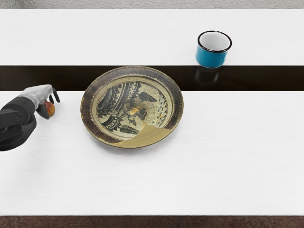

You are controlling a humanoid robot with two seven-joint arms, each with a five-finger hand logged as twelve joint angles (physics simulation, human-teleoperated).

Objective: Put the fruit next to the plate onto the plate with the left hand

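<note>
A small red and yellow fruit (50,109) sits to the left of the plate, mostly covered by my left hand (46,101). The hand's dark fingers curl around the fruit, with the arm coming in from the left edge. The brown patterned plate (89,95) lies at the middle of the table, a short gap to the right of the fruit. I cannot tell whether the fruit is lifted off the table or still rests on it. No right arm shows.
A blue mug (213,49) with a white inside stands at the back right, beyond a dark strip (247,78) that crosses the white table (228,166).
</note>
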